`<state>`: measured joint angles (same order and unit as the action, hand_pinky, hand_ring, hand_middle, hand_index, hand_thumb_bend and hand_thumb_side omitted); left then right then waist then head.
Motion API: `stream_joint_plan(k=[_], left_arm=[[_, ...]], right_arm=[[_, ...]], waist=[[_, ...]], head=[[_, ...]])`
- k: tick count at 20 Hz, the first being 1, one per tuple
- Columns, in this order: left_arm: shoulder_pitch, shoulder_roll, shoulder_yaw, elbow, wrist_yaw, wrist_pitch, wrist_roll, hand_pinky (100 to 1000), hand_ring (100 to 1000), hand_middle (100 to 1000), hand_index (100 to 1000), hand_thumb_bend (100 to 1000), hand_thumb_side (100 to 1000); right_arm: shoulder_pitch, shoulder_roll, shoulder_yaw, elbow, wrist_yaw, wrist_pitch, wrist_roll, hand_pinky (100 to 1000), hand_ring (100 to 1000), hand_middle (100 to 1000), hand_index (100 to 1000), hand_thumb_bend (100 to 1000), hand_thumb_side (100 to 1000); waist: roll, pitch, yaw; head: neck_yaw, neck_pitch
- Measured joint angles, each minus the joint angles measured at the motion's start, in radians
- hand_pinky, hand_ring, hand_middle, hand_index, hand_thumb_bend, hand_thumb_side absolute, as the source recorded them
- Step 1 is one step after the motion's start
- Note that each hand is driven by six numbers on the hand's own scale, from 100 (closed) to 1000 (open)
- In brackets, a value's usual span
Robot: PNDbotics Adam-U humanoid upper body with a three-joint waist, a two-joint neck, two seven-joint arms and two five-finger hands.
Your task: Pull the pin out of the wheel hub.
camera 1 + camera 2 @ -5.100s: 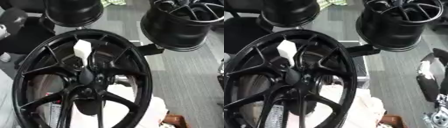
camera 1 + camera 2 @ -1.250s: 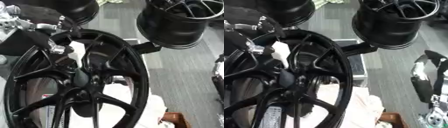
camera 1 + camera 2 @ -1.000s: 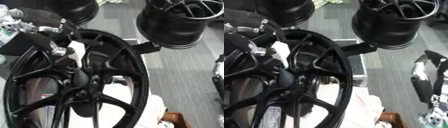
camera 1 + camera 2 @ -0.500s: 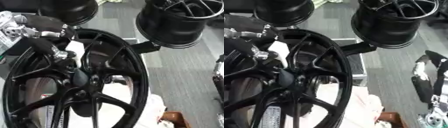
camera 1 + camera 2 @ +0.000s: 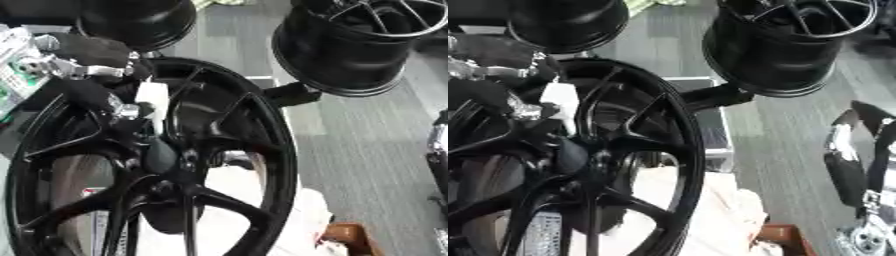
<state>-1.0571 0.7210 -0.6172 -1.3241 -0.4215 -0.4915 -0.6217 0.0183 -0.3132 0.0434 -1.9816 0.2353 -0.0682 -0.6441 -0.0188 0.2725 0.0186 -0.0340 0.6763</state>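
Pin: where it stood among the upper spokes, just above the centre, the white pin (image 5: 152, 100) was upright and not yet drawn.
Wheel hub: the black wheel hub (image 5: 175, 165) filled the near left of the scene, its rim tilted, pale cloth (image 5: 254, 215) showing through the lower spokes.
Step in hand, judged: closing on the pin. Done well, the pull should run straight along the pin's own line, clear of the neighbouring spokes, without levering against them.
Left hand: the left hand (image 5: 105, 75) had reached in from the upper left, fingers curled about the pin on its left side; whether they pinched it outright could not be made out.
Right hand: the right hand (image 5: 846, 170) hung well apart at the right edge, touching nothing; its fingers could not be read.
Surroundings: two further black wheels (image 5: 367, 45) stood beyond on the grey floor (image 5: 367, 145).
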Motion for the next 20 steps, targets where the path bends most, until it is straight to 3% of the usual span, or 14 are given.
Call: stream_joint_plan(k=[1,2,5,6,13,14,15,20], left_arm=[[0.0,-0.002,0.001,0.0,0.008,0.004,-0.004,748,685,577,728,100,686],[0.0,-0.002,0.002,0.0,0.016,0.008,-0.008,707,628,521,663,100,489],[0.0,-0.01,0.007,-0.003,0.047,0.029,-0.029,666,572,473,599,100,313],[0.0,-0.01,0.008,-0.007,0.056,0.036,-0.036,635,536,427,541,100,266],[-0.01,-0.012,0.047,-0.046,0.164,0.075,-0.075,517,441,280,354,100,254],[-0.013,-0.012,0.054,-0.055,0.184,0.078,-0.078,502,425,258,330,100,305],[-0.017,-0.012,0.06,-0.065,0.202,0.08,-0.08,499,419,250,322,100,252],[-0.043,-0.007,0.1,-0.119,0.301,0.089,-0.089,494,405,227,305,100,244]], right_arm=[[0.0,0.0,0.0,0.0,0.0,0.0,0.0,872,781,589,719,100,540],[0.0,0.0,0.0,0.0,-0.001,0.0,0.0,872,781,589,719,100,541],[0.0,0.0,0.0,0.0,-0.001,0.001,-0.001,872,781,588,719,100,543],[0.0,0.0,0.0,0.0,-0.001,0.001,-0.002,872,781,588,719,100,544],[0.0,0.002,0.0,0.0,-0.008,0.003,-0.004,872,781,588,719,100,552],[0.0,0.003,0.0,0.0,-0.009,0.003,-0.005,872,781,588,719,100,553],[0.0,0.004,0.0,0.0,-0.009,0.003,-0.005,872,781,588,719,100,553],[0.001,0.008,-0.001,0.0,-0.01,0.004,-0.006,873,782,588,720,100,552]], waist=[[-0.001,0.0,0.0],[-0.001,0.0,0.0],[-0.001,0.0,0.0],[-0.001,0.0,0.0],[-0.002,0.0,0.0],[-0.002,0.0,0.0],[-0.002,0.0,0.0],[-0.002,0.0,0.0]], head=[[0.0,0.0],[0.0,0.0],[0.0,0.0],[0.0,0.0],[0.0,0.0],[0.0,0.0],[0.0,0.0],[0.0,0.0]])
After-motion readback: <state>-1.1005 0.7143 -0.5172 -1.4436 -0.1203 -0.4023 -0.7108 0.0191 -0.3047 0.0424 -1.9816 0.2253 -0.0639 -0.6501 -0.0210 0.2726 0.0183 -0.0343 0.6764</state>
